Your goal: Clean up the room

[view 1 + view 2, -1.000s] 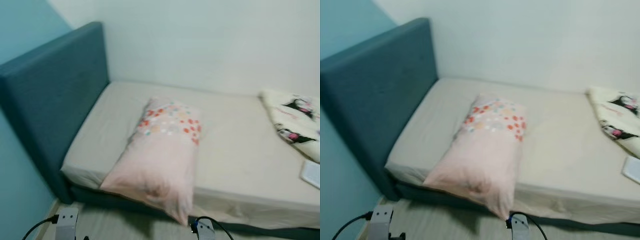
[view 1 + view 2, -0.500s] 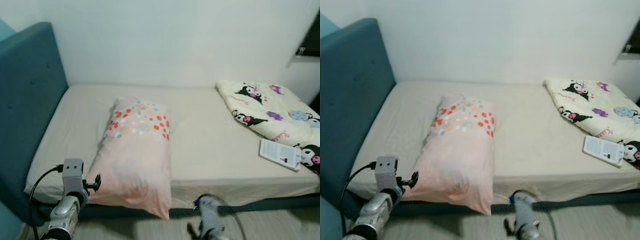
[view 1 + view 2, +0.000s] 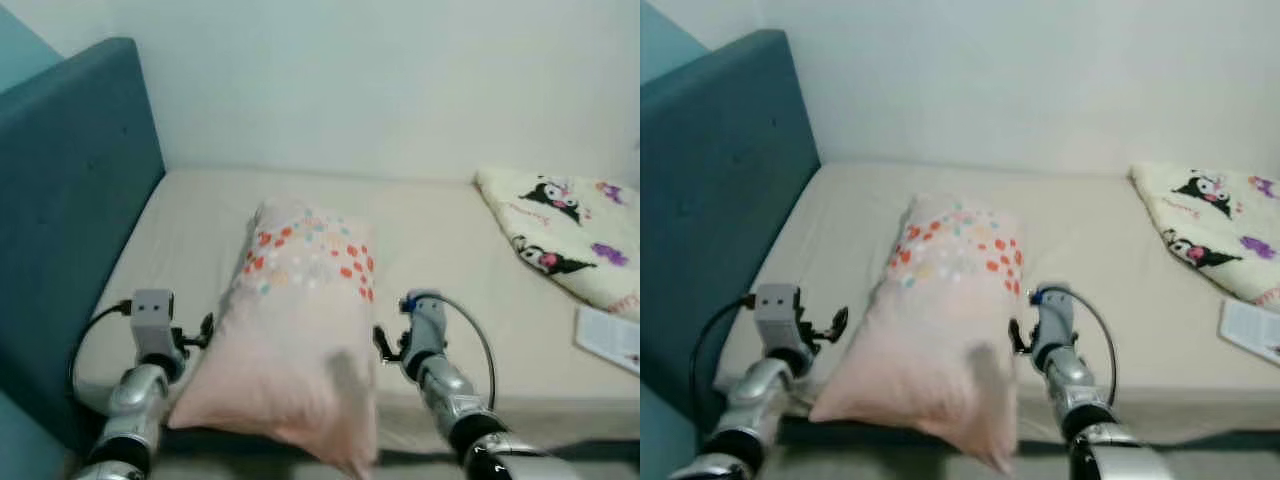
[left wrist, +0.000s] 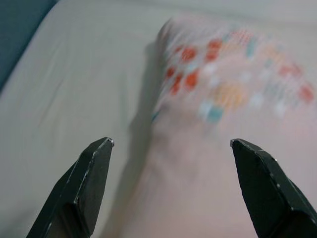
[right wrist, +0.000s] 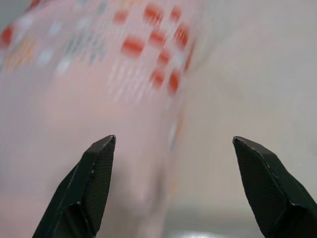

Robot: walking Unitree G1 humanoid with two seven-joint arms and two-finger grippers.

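Observation:
A pale pink pillow (image 3: 300,330) with red, orange and teal dots at its far end lies lengthwise on the bed, its near end hanging over the front edge of the mattress (image 3: 440,230). My left gripper (image 4: 171,144) is open at the pillow's left side, its fingertips (image 4: 101,148) over the sheet and the pillow's edge. My right gripper (image 5: 173,140) is open at the pillow's right side, one fingertip (image 5: 104,148) over the pillow and the other over the sheet. Nothing is held. Both silver arms reach in from below, the left arm (image 3: 140,385) and the right arm (image 3: 445,380).
A teal padded headboard (image 3: 70,200) stands along the left. A cream blanket with cartoon figures (image 3: 565,240) lies folded at the right end of the bed, with a white booklet (image 3: 612,338) in front of it. A white wall runs behind.
The camera has swung back to the left. Both arms have risen; the right gripper came up from below the bed edge to the pillow's right side, the left closed in on its left side.

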